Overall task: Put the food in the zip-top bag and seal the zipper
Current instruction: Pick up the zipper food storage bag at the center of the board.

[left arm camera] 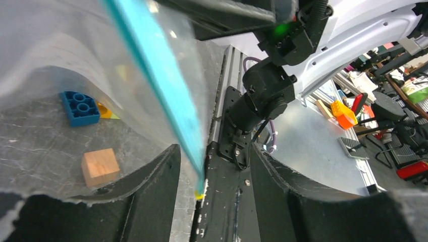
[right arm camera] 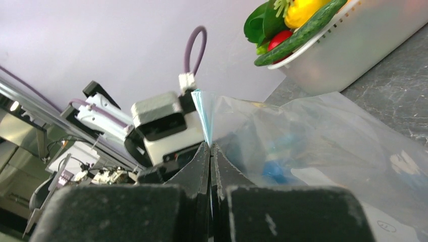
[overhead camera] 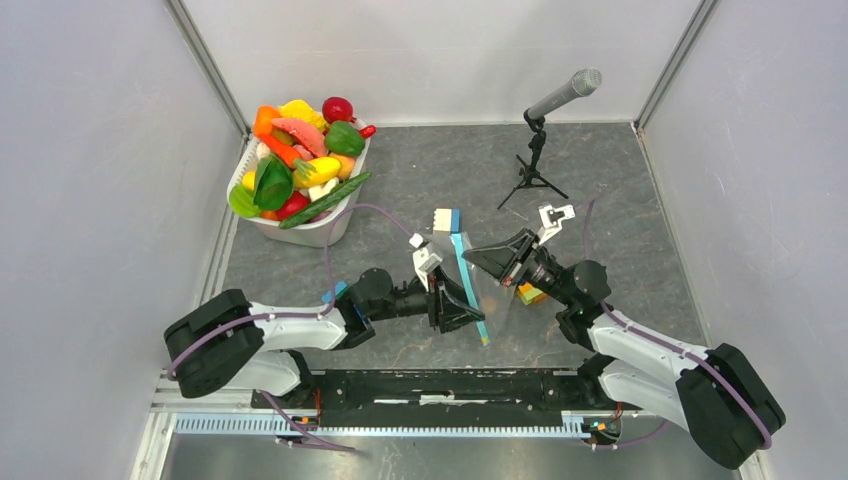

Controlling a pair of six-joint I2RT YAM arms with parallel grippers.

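Observation:
The clear zip-top bag [overhead camera: 497, 300] hangs upright between my two grippers at mid-table. Its light-blue zipper [overhead camera: 470, 290] runs diagonally toward the near edge. My left gripper [overhead camera: 462, 300] is open. In the left wrist view [left arm camera: 213, 148] the zipper [left arm camera: 161, 75] passes between its fingers, close to the left one, and ends in a small yellow tip. My right gripper [overhead camera: 480, 260] is shut on the bag's top edge at the zipper [right arm camera: 202, 113], with jaws pressed together [right arm camera: 209, 147]. The food [overhead camera: 300, 160] is piled in a white tub. I see no food inside the bag [right arm camera: 313, 146].
The white tub [overhead camera: 322, 232] stands at the back left. A microphone on a small tripod [overhead camera: 540, 140] stands at the back right. A blue-white block [overhead camera: 447, 220] and an orange-yellow block [overhead camera: 530, 293] lie near the bag. A blue block [left arm camera: 79, 107] and a wooden cube [left arm camera: 100, 166] lie behind it.

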